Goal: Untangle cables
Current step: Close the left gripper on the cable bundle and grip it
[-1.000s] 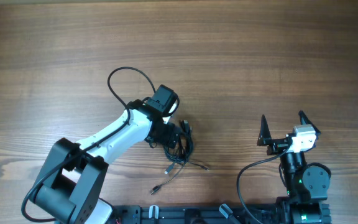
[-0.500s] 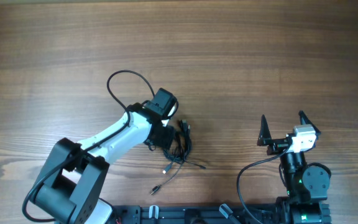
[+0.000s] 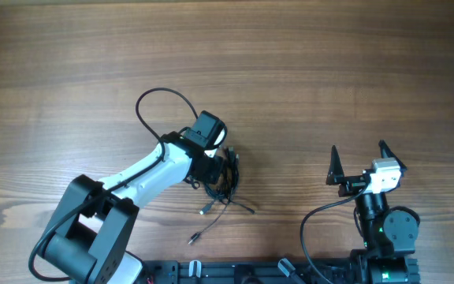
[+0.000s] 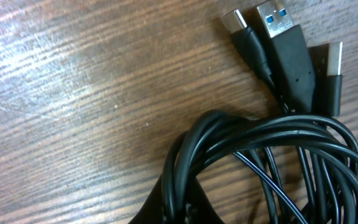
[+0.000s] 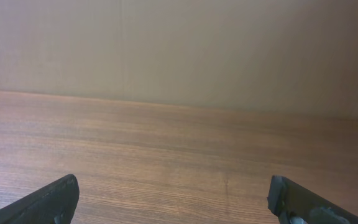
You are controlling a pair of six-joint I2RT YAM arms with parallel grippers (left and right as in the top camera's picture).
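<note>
1. Black and thin, the cables [image 3: 225,180] lie bunched in one small knot on the wooden table [image 3: 329,63]. The knot is left of centre, toward the near edge, well apart from the right arm.
2. In the left wrist view the cables [image 4: 272,149] coil tightly over one another. Three plugs [image 4: 281,25] lie side by side just beyond the coil with their metal tips pointing away, and one of them shows a blue insert.
3. From above, loose tails trail from the knot toward the near edge, and one ends in a small connector [image 3: 195,237].
4. The left gripper [image 3: 221,170] is down on the knot, its jaws pinched together on the cords. Its dark fingertips [image 4: 173,205] show among the loops at the bottom of the wrist view.
5. The left arm [image 3: 152,167] and its wrist block cover the knot's left side from overhead. The arm's own thicker wire [image 3: 164,99] arcs just behind it.
6. The right gripper [image 3: 359,162] stands near the table's right near edge, spread wide and holding nothing. The right wrist view shows only bare wood between its fingers [image 5: 48,199] and a plain wall [image 5: 179,43] beyond.
</note>
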